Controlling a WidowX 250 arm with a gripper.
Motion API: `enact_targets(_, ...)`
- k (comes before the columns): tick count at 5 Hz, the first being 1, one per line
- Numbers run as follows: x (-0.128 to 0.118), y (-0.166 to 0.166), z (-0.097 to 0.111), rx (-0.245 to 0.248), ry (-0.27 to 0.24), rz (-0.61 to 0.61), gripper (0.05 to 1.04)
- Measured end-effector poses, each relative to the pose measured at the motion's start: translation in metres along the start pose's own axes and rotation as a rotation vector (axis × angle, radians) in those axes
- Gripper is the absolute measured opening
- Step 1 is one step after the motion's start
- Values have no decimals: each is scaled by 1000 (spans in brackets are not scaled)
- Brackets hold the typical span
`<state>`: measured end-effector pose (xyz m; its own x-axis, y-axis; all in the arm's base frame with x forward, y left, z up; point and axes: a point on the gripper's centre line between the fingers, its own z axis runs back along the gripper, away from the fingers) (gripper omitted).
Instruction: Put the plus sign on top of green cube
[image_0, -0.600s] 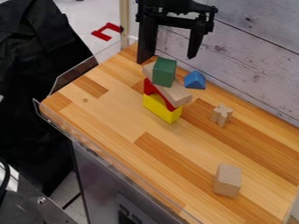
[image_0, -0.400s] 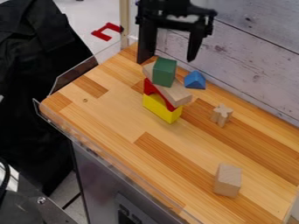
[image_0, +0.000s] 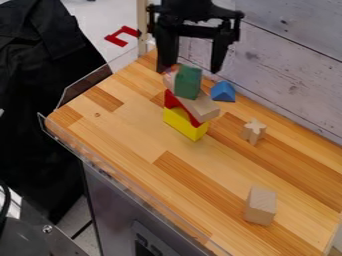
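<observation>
Camera view: the green cube (image_0: 188, 82) sits at the top of a small stack, and the black gripper (image_0: 190, 69) hangs from the upper edge, above and behind the cube as seen here. The gripper's fingers are open, spread wide and pointing down, one tip toward the left of the cube and the other toward its right; whether either one touches the stack, I cannot tell.

Right under the cube is a wooden plank (image_0: 202, 107), lying aslant on a red arch (image_0: 172, 100), which rests on a yellow block (image_0: 180, 123).

The wooden plus sign (image_0: 254, 131) stands on the wooden counter (image_0: 123, 125), to the right of the cube and lower in the view, apart from the stack. It is not on the cube. A blue triangular block (image_0: 223, 92) lies near the cube, just to its right. Well below the cube and to the right is a plain wooden block (image_0: 260, 205). Beyond the counter, up and left of the cube, lies a red piece (image_0: 117, 40).
</observation>
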<state>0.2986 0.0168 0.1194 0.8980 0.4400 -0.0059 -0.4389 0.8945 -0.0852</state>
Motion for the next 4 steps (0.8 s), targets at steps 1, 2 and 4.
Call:
enact_targets(1, -2, 2, 3, 32, 4, -3, 1001)
enact_targets(2, 6, -18, 5, 66, 1, -94, 1001)
enact_targets(4, 10, -79, -18, 80, 52, -355, 1001)
